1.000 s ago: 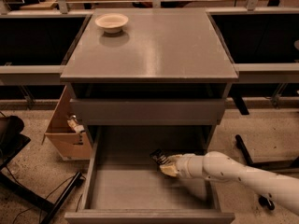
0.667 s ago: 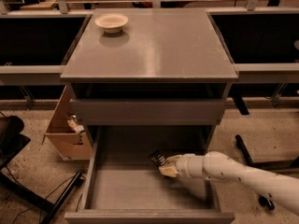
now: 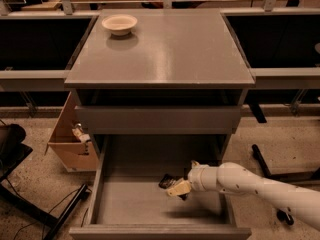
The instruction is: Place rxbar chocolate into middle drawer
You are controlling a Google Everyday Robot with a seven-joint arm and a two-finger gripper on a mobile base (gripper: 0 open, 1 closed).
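The middle drawer [image 3: 131,205] stands pulled out at the bottom of a grey metal cabinet. It is a long rectangular tray with a flat matte floor and low side walls; its front edge is cut off by the frame. Above the floor, right of centre, the pincer [image 3: 176,187] on a smooth white rounded arm [image 3: 250,183] is open at the rxbar chocolate [image 3: 166,180], whose wrapper is dark and glossy. The bar's visible end points left and slightly toward the back; the rest is hidden behind the pale fingertips, so its full length is hard to make out. A soft shadow lies on the floor below. A cream round bowl [image 3: 119,24] sits on the cabinet's smooth surface [image 3: 170,54]. A cardboard box [image 3: 67,151] stands left.
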